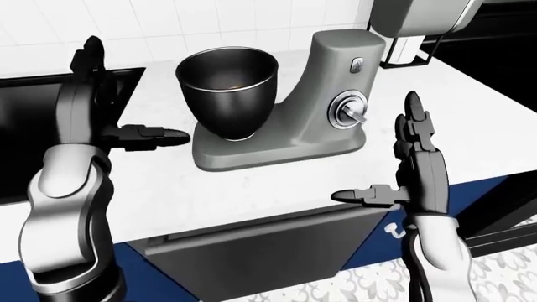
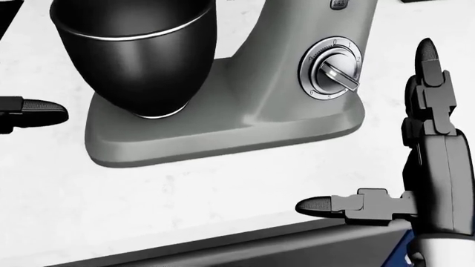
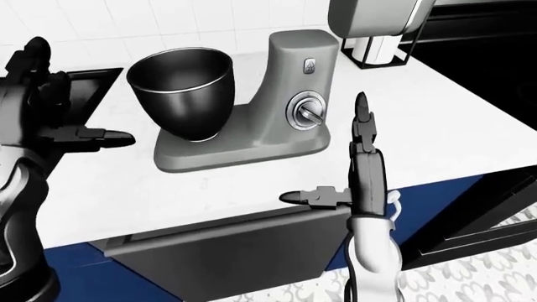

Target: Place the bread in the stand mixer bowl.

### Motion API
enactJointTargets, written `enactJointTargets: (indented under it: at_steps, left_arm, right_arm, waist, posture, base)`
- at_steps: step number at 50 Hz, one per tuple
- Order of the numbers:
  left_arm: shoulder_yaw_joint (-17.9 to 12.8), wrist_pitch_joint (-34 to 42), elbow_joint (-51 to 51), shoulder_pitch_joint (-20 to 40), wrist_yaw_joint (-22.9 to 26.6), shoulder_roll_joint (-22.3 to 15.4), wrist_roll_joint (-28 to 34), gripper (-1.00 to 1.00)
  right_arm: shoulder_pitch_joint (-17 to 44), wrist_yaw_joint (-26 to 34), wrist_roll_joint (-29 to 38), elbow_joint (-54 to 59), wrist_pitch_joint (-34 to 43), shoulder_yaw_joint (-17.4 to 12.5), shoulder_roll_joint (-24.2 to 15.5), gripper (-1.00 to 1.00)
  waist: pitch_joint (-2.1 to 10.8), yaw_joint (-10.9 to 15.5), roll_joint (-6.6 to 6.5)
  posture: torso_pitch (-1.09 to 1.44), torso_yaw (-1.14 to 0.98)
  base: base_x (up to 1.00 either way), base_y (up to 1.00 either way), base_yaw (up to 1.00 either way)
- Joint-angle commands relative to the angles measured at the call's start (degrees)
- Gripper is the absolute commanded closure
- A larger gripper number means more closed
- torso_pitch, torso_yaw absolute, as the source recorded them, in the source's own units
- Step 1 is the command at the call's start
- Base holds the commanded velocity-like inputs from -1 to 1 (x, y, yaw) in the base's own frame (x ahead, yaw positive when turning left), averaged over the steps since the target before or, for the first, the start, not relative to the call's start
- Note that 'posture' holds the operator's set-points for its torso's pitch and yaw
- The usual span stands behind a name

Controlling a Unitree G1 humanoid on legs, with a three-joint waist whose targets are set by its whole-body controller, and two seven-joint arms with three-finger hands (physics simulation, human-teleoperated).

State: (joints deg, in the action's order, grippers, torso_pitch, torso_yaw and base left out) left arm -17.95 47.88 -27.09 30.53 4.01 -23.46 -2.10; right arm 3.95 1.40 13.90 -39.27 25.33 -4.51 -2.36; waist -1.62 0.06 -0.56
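The grey stand mixer [image 1: 335,88] stands on the white counter [image 1: 252,189], its dark metal bowl [image 1: 226,94] upright on the base. A faint brown patch shows low inside the bowl; I cannot tell whether it is the bread. No bread shows elsewhere. My left hand [image 1: 134,94] is open to the left of the bowl, fingers up and thumb [image 2: 33,111] pointing at the bowl, apart from it. My right hand [image 1: 373,148] is open to the right of the mixer base, holding nothing.
A black cooktop [image 1: 25,126] lies at the left of the counter. The mixer's speed dial [image 2: 334,69] faces me. A black wire stand [image 1: 403,53] is behind the mixer at the upper right. A grey appliance front [image 1: 252,251] sits under the counter edge.
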Motion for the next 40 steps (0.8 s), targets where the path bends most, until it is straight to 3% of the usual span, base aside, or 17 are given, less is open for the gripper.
enactJointTargets:
  at_steps: [1, 40]
  left_arm:
    - [-0.46, -1.65, -1.69, 1.04, -0.25, -0.53, 0.30, -1.00]
    - [-1.88, -5.11, -1.50, -3.49, -1.09, 0.97, -0.08, -1.00]
  right_arm:
    - [1.00, -0.24, -0.05, -2.07, -1.70, -0.08, -0.20, -1.00]
    - [0.82, -0.20, -0.11, -2.65, -1.51, -0.23, -0.25, -1.00]
  waist:
    - [1.07, -0.03, -0.15]
    - [1.25, -0.02, -0.23]
  posture:
    - [0.00, 0.00]
    - [0.00, 0.00]
  base:
    - [0.00, 0.00, 0.00]
    - [0.00, 0.00, 0.00]
